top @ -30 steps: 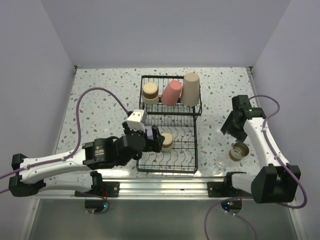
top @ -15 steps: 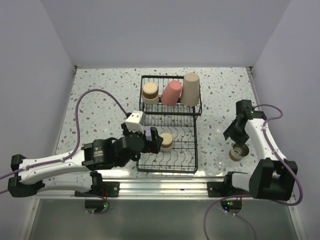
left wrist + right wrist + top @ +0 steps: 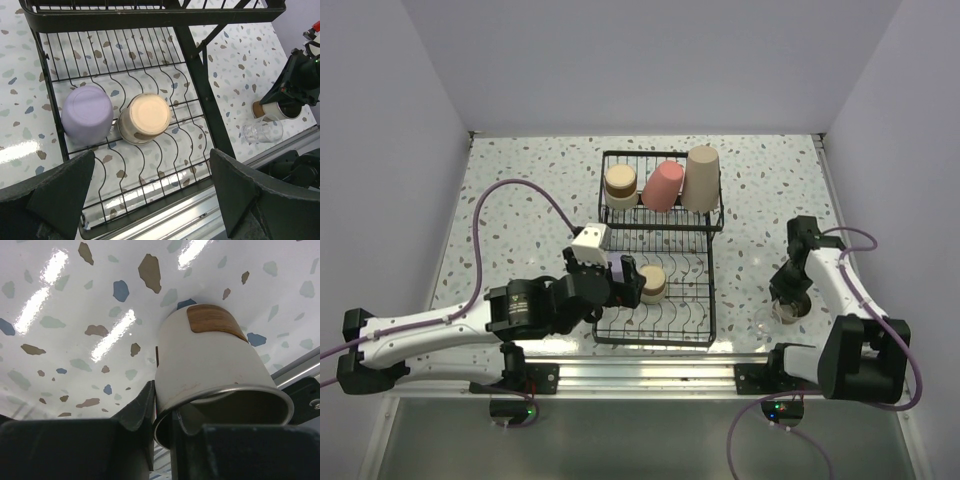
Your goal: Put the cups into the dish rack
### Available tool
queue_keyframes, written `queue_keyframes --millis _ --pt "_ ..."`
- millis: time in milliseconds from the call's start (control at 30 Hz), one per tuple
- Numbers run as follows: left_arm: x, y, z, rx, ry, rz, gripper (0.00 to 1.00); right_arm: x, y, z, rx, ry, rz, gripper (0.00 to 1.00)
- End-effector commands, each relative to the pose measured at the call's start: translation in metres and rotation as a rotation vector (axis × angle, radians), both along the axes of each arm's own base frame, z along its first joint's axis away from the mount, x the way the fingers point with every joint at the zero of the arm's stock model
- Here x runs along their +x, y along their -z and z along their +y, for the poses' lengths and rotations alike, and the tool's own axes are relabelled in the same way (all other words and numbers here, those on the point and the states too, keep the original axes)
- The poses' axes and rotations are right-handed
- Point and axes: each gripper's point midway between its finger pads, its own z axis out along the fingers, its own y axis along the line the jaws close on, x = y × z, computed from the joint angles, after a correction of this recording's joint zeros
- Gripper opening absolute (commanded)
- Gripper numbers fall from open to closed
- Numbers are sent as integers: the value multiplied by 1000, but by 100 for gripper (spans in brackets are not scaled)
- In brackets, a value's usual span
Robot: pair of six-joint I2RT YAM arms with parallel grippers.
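Note:
The black dish rack (image 3: 712,262) stands mid-table. Its raised basket holds a short tan-brown cup (image 3: 620,185), a pink cup (image 3: 662,185) and a tall beige cup (image 3: 701,178). On the lower tines lie a lavender cup (image 3: 87,115) and a tan-brown cup (image 3: 146,117), upside down. My left gripper (image 3: 152,195) hovers open above them, holding nothing. Right of the rack, another tan-brown cup (image 3: 210,360) stands on the table. My right gripper (image 3: 162,412) is shut on its rim, one finger inside and one outside. A tiny clear glass (image 3: 262,131) stands beside it.
A metal rail (image 3: 650,375) runs along the table's near edge, close to the clear glass (image 3: 757,335). Purple cables (image 3: 490,205) loop over the speckled table (image 3: 520,180) at left and behind the right arm. White walls close in three sides.
My right gripper has dropped towards the near edge onto the standing tan-brown cup and closed on its rim. The left arm has barely moved.

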Motion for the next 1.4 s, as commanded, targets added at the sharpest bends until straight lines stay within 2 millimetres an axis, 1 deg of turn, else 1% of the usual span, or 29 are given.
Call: queue_keyframes --millis 0,67,100,167,200,233,267,300,433,467,533,600,633,700,733,767,833,900,933,967,1000,1100,1133,1167,1233,1267,1300,1333,1367 --pt "1 -12 -7 -58 -10 -4 100 11 -10 0 1 7 -71 1" --pt "2 -13 -10 -61 -6 -6 100 17 -19 -3 -12 -4 -97 0" --pt "1 -17 -12 -64 3 -12 100 17 -24 -3 -16 -6 -101 0" --pt "2 -17 -18 -53 14 -15 100 19 -34 -1 -2 -12 -120 0" --pt "3 -22 -21 -55 21 -21 100 20 -39 1 5 -14 -134 0" --pt "4 -23 -23 -49 23 -23 100 23 -45 5 23 -12 -148 0" --pt "3 -22 -28 -41 33 -20 100 21 -48 8 43 -9 -148 0" --pt "3 -27 -31 -45 42 -25 100 22 -52 12 61 -11 -159 0" --pt "3 -36 -46 -59 79 -31 100 25 -66 36 183 -3 -218 0" --pt "3 -35 -50 -55 86 -29 100 25 -70 46 229 -17 -229 0" --pt "4 -41 -55 -63 94 -37 100 29 -83 56 273 -38 -270 0" --pt "4 -43 -61 -64 106 -36 100 26 -95 64 301 -63 -292 0" --pt "4 -45 -64 -71 111 -35 100 29 -106 66 304 -79 -322 0" --pt "3 -46 -71 -77 121 -29 100 23 -123 74 328 -109 -357 0" --pt "3 -46 -72 -82 124 -27 100 25 -135 78 346 -123 -393 0" --pt "2 -45 -75 -85 129 -20 100 20 -144 81 360 -133 -418 0" --pt "1 -47 -77 -103 132 -15 100 18 -166 88 400 -151 -479 0" --pt "0 -49 -79 -119 136 -10 100 9 -182 91 412 -168 -512 0" --pt "-1 -50 -80 -128 140 -7 100 8 -196 92 415 -181 -545 0" --pt "-1 -51 -80 -136 141 -5 100 1 -201 94 423 -187 -541 0" --pt "-2 -53 -81 -146 144 -7 100 -3 -214 96 434 -210 -573 0" --pt "-3 -57 -85 -174 153 1 100 -15 -229 104 479 -239 -596 0" --pt "-5 -63 -88 -201 165 0 100 -23 -243 117 554 -281 -632 0" --pt "-6 -65 -89 -218 167 0 100 -20 -255 124 594 -310 -687 0" --pt "-7 -77 -92 -271 177 -5 100 -29 -275 140 712 -331 -766 0" --pt "-8 -83 -94 -298 180 -4 100 -30 -295 153 803 -389 -835 0" --pt "-9 -93 -97 -343 190 -14 100 -32 -306 159 873 -362 -856 0" --pt "-11 -105 -95 -384 200 -25 100 -38 -312 163 916 -369 -890 0" --pt "-15 -112 -97 -417 224 -27 100 -40 -334 169 971 -432 -978 0"
